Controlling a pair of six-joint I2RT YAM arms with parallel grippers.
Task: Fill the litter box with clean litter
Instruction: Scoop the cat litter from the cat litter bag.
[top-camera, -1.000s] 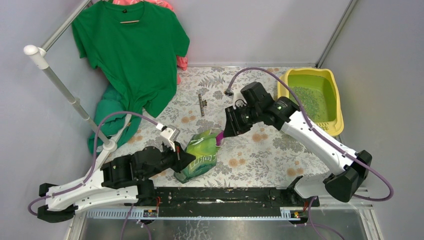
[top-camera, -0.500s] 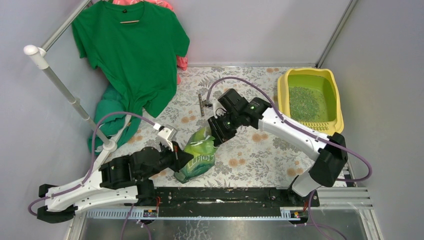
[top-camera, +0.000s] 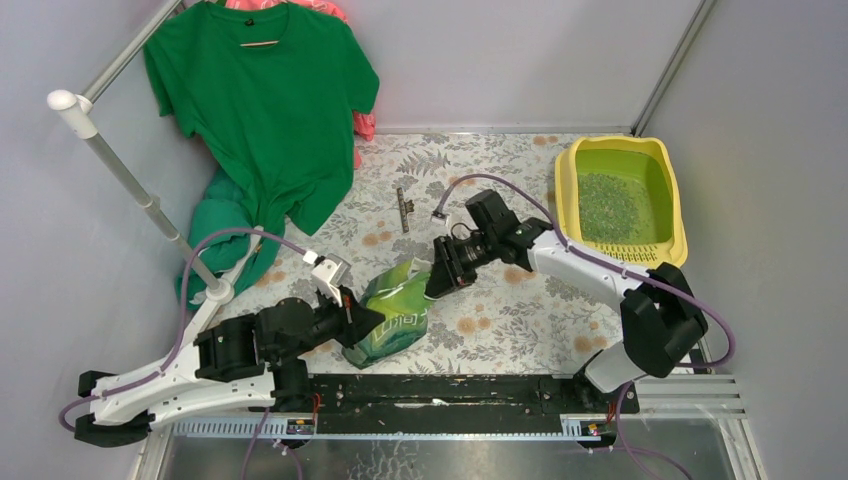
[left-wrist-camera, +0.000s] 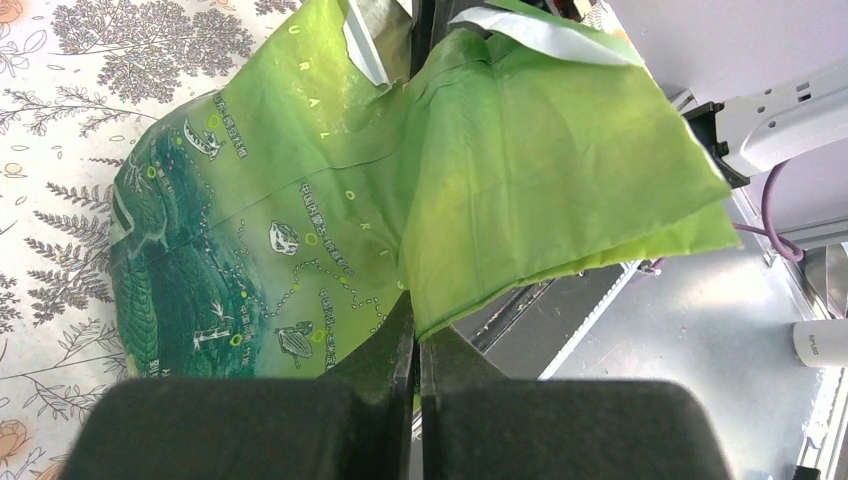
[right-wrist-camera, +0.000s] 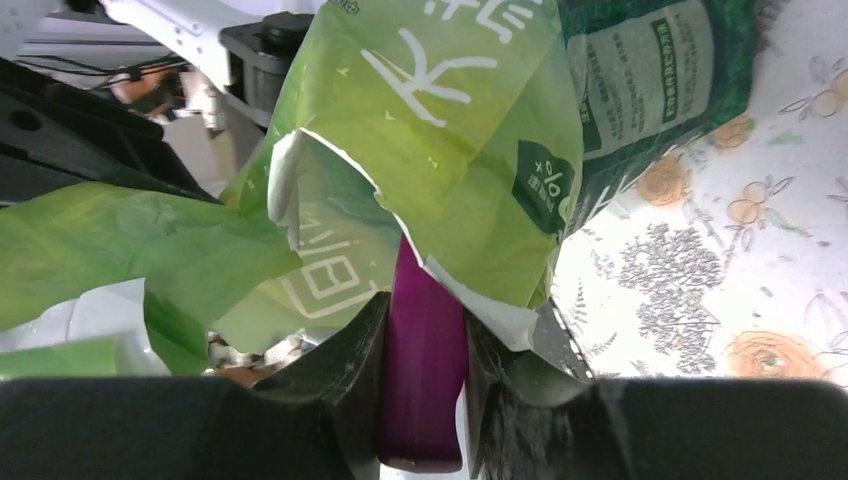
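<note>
The yellow litter box (top-camera: 677, 190) stands at the far right of the table, with a patch of green clean litter (top-camera: 604, 207) inside it. A glossy green bag (top-camera: 392, 312) stands near the table's front middle. My left gripper (top-camera: 362, 318) is shut on a flap of the green bag (left-wrist-camera: 300, 230) at its left side. At the bag's torn mouth my right gripper (top-camera: 437, 283) is shut on the handle of a purple scoop (right-wrist-camera: 424, 350). The scoop's head is hidden inside the green bag (right-wrist-camera: 470, 130).
A green T-shirt (top-camera: 262, 100) hangs from a rail (top-camera: 130, 180) at the back left, with green cloth bunched below it. A small dark bar (top-camera: 403, 208) lies on the floral tablecloth behind the bag. Grey walls close in both sides.
My right arm has come back from the litter box side and lowered the scoop into the bag's mouth. The left gripper has kept its hold on the bag.
</note>
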